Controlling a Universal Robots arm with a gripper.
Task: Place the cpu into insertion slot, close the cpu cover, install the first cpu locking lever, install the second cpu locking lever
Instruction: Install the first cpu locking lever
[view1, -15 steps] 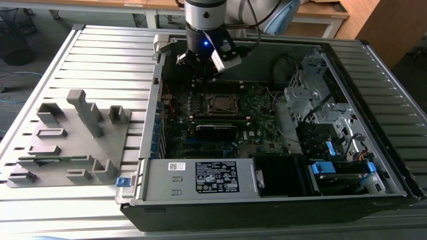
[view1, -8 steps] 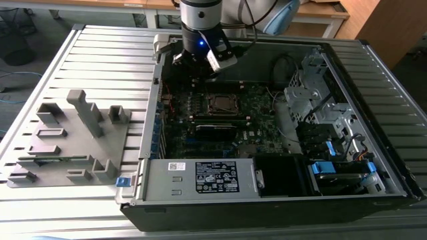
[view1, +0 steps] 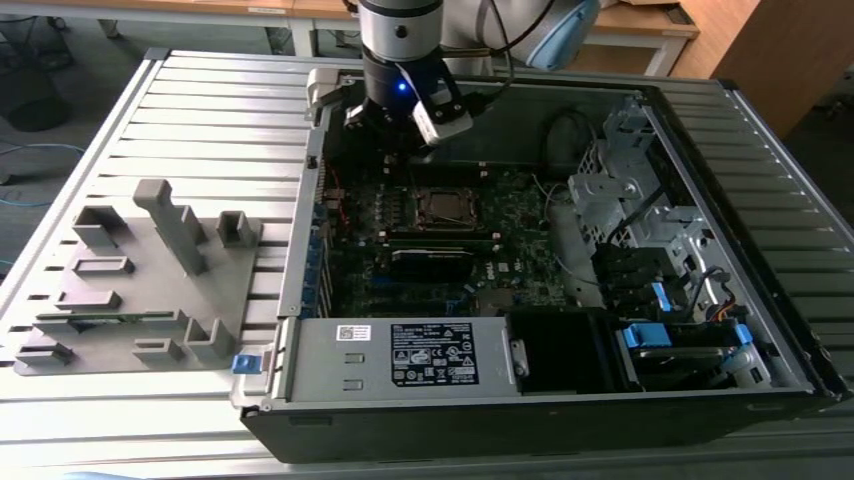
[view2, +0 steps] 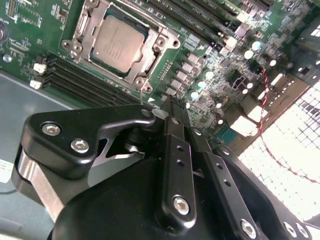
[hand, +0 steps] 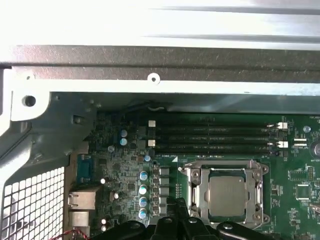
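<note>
Hovering with my gripper (view2: 172, 104) pinched together on nothing, I have the chip (view2: 119, 42) lying flat, framed by its metal cover (view2: 148, 59), just beyond and below my jaws.

A robotics lab: open computer case (view1: 561, 425) on slatted metal bench (view1: 200, 120).

The arm (view1: 400, 25) is silver-grey with a pale blue joint cap (view1: 567, 35) and a blue light (view1: 402, 87); the black gripper (view2: 171, 103) carries silver hex screws (view2: 181, 204).

Exterior view overlooks the computer case (view1: 534, 432); both wrist views (close above) share the cpu (hand: 227, 197).
</note>
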